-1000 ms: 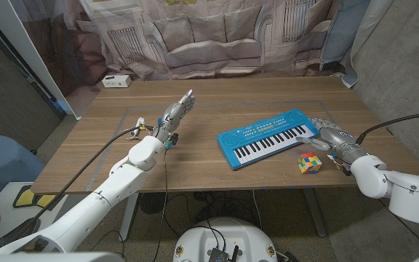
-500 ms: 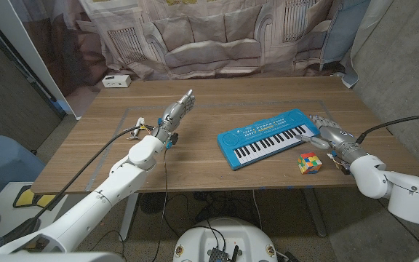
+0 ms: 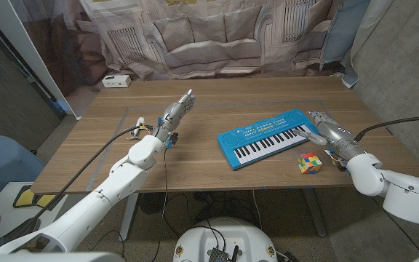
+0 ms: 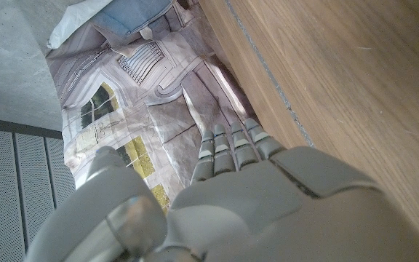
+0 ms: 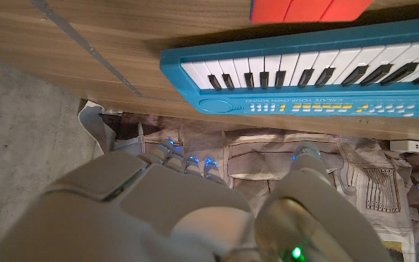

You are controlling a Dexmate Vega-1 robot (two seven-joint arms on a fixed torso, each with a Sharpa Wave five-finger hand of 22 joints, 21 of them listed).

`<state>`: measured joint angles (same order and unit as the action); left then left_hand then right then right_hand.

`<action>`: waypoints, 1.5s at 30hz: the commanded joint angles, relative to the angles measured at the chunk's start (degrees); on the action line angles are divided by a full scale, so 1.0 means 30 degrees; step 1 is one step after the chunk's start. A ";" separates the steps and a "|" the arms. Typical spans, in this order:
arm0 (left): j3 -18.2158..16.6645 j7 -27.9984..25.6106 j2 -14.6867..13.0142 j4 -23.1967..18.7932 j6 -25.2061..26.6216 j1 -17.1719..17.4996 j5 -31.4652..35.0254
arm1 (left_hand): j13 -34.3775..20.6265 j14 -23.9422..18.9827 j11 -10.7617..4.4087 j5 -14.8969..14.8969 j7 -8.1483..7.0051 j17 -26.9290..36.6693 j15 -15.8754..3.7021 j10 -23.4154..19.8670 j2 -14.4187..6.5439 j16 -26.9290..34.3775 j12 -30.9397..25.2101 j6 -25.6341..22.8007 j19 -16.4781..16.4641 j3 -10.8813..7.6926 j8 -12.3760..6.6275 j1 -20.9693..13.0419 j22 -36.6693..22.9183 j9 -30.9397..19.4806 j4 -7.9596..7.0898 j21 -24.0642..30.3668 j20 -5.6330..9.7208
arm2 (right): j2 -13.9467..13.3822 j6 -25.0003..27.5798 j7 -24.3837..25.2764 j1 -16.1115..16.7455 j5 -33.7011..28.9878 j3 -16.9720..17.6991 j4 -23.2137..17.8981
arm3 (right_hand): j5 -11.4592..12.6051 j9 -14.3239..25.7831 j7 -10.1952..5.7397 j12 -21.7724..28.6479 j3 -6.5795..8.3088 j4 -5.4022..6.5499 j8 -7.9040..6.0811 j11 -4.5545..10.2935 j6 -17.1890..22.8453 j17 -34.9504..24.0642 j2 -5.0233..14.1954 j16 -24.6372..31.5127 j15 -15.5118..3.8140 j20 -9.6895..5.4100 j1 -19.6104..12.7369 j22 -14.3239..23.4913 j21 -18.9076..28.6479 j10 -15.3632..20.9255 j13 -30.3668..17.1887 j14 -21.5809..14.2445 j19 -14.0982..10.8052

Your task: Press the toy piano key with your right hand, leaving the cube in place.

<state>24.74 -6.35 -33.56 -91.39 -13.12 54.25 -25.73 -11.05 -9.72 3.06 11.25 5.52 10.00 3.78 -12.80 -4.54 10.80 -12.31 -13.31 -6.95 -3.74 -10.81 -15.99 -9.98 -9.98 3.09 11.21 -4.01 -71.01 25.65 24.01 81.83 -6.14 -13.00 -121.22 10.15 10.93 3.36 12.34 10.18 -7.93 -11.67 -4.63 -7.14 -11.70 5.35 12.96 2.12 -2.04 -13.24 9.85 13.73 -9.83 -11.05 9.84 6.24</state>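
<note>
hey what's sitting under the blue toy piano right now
The blue toy piano lies directly on the wooden table, at an angle. The right hand is at its far-right end. Whether anything is beneath it can't be seen; its body covers that patch.

Bright blue plastic toy piano [image 3: 268,137] with white and black keys, small yellow-orange print on its panel. Multicolour puzzle cube [image 3: 310,164]: green, red, yellow, orange, blue squares; the face seen from the right wrist is red. Brown wood-grain bench [image 3: 217,109]. Silver-grey metal left hand [image 3: 177,110], silver-grey right hand [image 3: 327,131], white arm shells. Beige-grey backdrop cloth [image 3: 195,33] printed with a sofa pattern. Small white box [image 3: 115,81].
</note>
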 commanded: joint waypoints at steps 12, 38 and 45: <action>0.0086 0.0581 0.0174 0.0727 -0.0456 -0.0316 -0.0217 | -0.0076 -0.0199 -0.0028 -0.0042 0.0029 0.0084 0.0007 -0.0145 -0.0097 -0.0022 0.0075 -0.0138 -0.0038 -0.0016 -0.0014 -0.0079 -0.0071 -0.0101 0.0085 0.0003 -0.0008 | 0.2650 -0.3084 0.0320 -0.1100 -0.0338 0.0140 0.1115 | -0.0004 -0.0046 -0.0113 0.0272 0.0229 -0.0140 -0.0085 -0.0175 0.0603 0.0023 -0.0147 0.0218 -0.0201 -0.0242 -0.0587 -0.0002 0.0230 0.0447 0.0015 0.1231 -0.1327; -0.0044 0.1224 -0.0144 0.0777 -0.1022 -0.0292 -0.0301 | -0.0075 -0.0299 0.0137 -0.0047 0.0069 0.0083 0.0039 -0.0240 -0.0092 0.0006 0.0051 -0.0183 -0.0159 -0.0003 -0.0014 -0.0056 -0.0069 -0.0099 0.0125 0.0045 0.0207 | 0.5388 -0.6970 -0.0409 -0.2990 0.0426 -0.0195 0.2860 | 0.0029 -0.0074 0.0461 0.0346 0.0294 -0.0227 -0.0306 -0.0431 0.2035 0.0102 -0.0407 0.0224 -0.0061 -0.0212 -0.0996 -0.0053 0.0116 0.1703 0.0092 0.0109 -0.2636; 0.0043 0.1725 0.0123 0.1318 -0.1464 -0.0473 -0.0576 | -0.0075 -0.0304 0.0153 -0.0048 0.0069 0.0083 0.0054 -0.0248 -0.0092 0.0001 0.0052 -0.0199 -0.0152 0.0001 -0.0014 -0.0047 -0.0068 -0.0099 0.0137 0.0037 0.0169 | 0.6120 -0.7854 -0.0850 -0.3712 0.0970 -0.0484 0.3370 | 0.0032 -0.0077 0.0505 0.0341 0.0284 -0.0216 -0.0325 -0.0418 0.2206 0.0103 -0.0442 0.0217 -0.0056 -0.0161 -0.1008 -0.0053 0.0065 0.1820 0.0096 0.0004 -0.2691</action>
<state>24.70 -2.80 -33.80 -88.91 -15.96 53.30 -26.65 -11.05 -10.03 3.38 11.25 5.52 10.00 4.09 -13.11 -4.53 10.80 -12.08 -13.30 -7.25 -3.73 -10.81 -16.00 -9.98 -9.98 3.08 11.21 -3.71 -55.76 6.38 23.41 73.56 -5.56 -13.48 -113.21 10.16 10.66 4.60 13.36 10.73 -8.49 -12.34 -5.73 -1.01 -11.18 4.39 13.80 1.95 -1.83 -15.87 9.59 13.97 -5.00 -10.66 9.83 -1.66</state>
